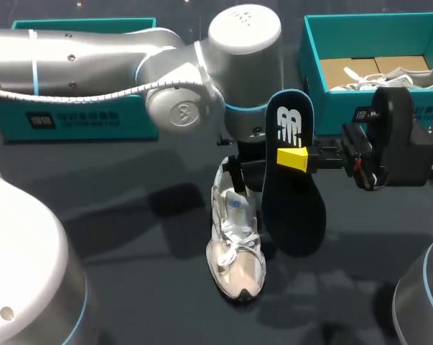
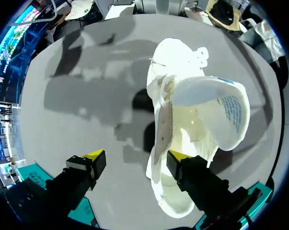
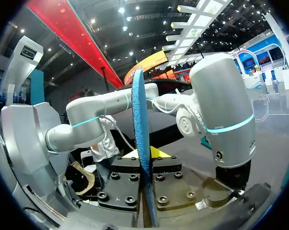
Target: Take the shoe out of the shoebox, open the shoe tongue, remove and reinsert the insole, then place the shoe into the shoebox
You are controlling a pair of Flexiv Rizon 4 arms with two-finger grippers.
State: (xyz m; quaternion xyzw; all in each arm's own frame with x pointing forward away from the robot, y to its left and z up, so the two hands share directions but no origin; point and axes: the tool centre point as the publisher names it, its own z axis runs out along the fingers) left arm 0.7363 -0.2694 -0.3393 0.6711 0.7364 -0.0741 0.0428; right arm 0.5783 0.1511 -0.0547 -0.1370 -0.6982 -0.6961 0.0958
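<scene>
Head view, right claw [image 1: 296,159]: I see it clamping the insole [image 1: 294,208], centre frame
Left claw [image 2: 135,157]: spread wide, one finger at the shoe [image 2: 180,67] heel

You've got the shoe [image 1: 235,248] mid-worktop [image 1: 130,287], toe end nearest the robot. L claw [image 1: 235,176] sits over its heel end. Insole [image 1: 295,208] is upright just R of the shoe, pinched in R claw [image 1: 295,159]. Behind: L shoebox [image 1: 80,108] & R shoebox [image 1: 324,93].
</scene>
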